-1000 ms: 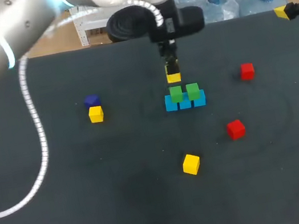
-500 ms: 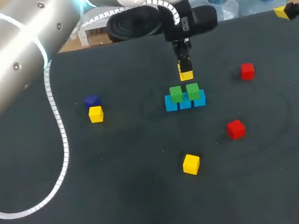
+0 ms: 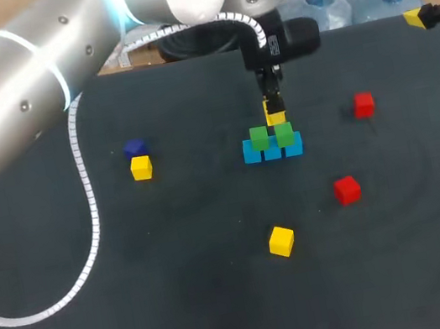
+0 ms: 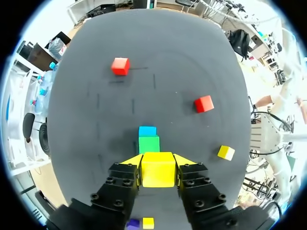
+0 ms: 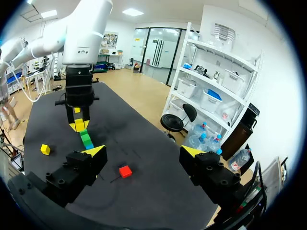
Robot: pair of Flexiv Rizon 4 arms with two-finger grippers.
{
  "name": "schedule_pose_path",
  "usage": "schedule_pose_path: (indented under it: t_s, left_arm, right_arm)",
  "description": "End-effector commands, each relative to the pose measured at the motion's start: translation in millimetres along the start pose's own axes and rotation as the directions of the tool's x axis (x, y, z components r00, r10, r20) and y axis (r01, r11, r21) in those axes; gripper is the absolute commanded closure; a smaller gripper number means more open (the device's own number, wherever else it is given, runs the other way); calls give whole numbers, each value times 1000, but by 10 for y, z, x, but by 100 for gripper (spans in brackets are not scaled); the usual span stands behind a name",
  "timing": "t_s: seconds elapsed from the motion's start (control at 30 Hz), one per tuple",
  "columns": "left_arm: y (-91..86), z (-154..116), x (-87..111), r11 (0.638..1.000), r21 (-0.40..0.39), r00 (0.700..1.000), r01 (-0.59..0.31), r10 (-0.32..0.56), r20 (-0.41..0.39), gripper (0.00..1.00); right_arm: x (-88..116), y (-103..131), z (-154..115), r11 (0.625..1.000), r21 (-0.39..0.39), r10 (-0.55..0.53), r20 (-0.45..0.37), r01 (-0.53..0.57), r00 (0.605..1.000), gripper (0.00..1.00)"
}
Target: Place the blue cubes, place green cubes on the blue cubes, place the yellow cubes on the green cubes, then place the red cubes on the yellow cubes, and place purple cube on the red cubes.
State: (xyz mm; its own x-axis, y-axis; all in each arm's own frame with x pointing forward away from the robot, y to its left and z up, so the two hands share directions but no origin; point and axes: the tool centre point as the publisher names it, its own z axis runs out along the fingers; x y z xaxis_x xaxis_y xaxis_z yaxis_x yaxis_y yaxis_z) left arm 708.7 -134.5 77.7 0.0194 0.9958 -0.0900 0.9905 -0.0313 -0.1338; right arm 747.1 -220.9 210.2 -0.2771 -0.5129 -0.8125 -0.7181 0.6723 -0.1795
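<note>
- Head view: left gripper (image 3: 275, 107) is clamped on a yellow cube (image 3: 275, 111), hanging close above the green cubes (image 3: 272, 136), which lie at 6 o'clock from it.
- Green cubes sit on the blue cubes (image 3: 273, 152).
- Left wrist view: both fingers press on the yellow cube; the green cubes are just ahead and under it, so I'd expect a near-straight drop.
- Right gripper (image 3: 422, 15) is wide open and empty, at 2 o'clock, well apart; left arm is nearer.

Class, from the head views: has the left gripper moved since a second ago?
Yes. The left gripper, holding a yellow cube, moved right, from above the left green cube to above the right green cube.
</note>
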Motion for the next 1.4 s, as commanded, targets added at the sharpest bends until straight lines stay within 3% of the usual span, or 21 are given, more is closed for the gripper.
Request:
schedule_pose_path:
  t_s: [0.03,1.4]
  left_arm:
    - [46,40,-39,1000,7,1000,0,0,-6,100]
    - [173,200,43,999,34,997,16,-13,-81,100]
  right_arm:
    - [0,1,2,1000,0,0,0,0,1000,0]
    - [0,1,2,1000,0,0,0,0,1000,0]
